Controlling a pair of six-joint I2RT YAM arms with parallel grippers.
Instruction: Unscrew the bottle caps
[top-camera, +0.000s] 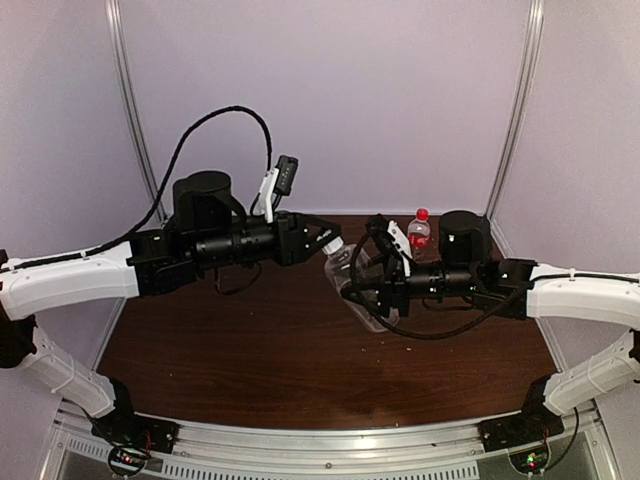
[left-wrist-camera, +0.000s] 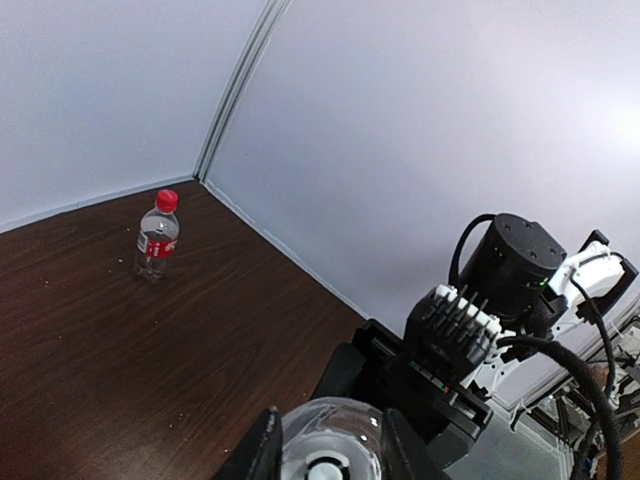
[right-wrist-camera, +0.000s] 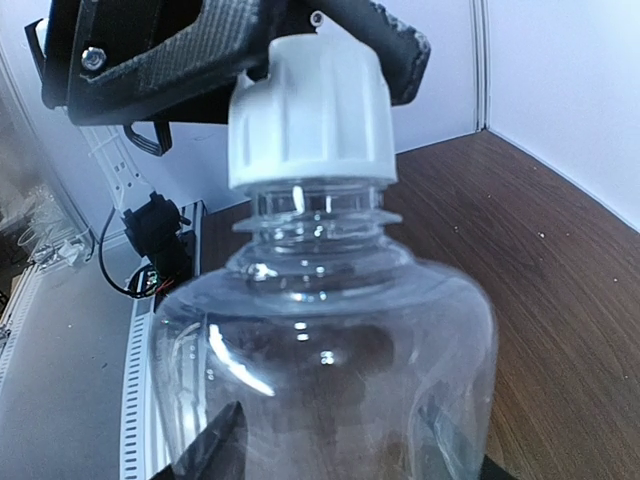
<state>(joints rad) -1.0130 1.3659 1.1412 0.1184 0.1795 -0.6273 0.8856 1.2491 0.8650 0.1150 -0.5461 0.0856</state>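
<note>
Right wrist view: left tool (right-wrist-camera: 310, 60) opens around white cap (right-wrist-camera: 310, 115); right tool (right-wrist-camera: 335, 455), mostly hidden, grips plain bottle (right-wrist-camera: 320, 340).

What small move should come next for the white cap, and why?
Probably the left end effector should grip and turn the cap a little to loosen it. Its fingers are opening around the cap, the cap sits low on the bottle, not yet lifted, and the right end effector holds the bottle by its body.
</note>
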